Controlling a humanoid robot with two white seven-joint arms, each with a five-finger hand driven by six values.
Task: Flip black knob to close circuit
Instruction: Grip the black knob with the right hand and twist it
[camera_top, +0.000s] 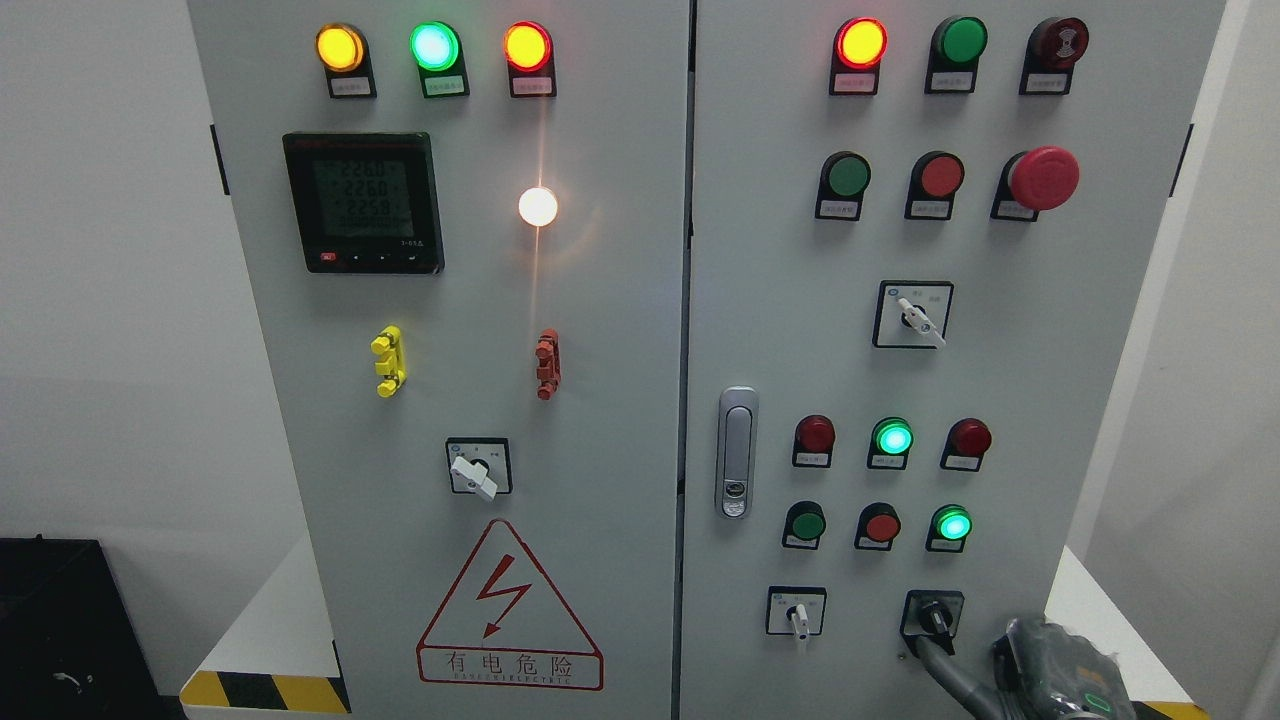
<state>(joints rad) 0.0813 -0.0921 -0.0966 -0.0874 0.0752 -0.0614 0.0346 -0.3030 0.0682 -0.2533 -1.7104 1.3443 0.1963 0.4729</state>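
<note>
Grey two-door electrical cabinet (600, 300), viewed head-on. Black knob (934, 613) at lower right of right door, in black square plate, pointer turned down and slightly right. Right robot hand (945, 655) entering from bottom right corner, one grey finger (948, 672) extended up to the knob's lower edge, touching or nearly so; remaining fingers hidden, grip state impossible to tell. White selector switch (799, 614) just left of the knob. Green lit indicator (952, 524) above the knob. Red mushroom emergency button (1042, 178) at upper right. Silver door handle (736, 452) at right door's left edge. Left door: digital meter (363, 202), lit white lamp (538, 206), red lightning warning triangle (508, 605).
</note>
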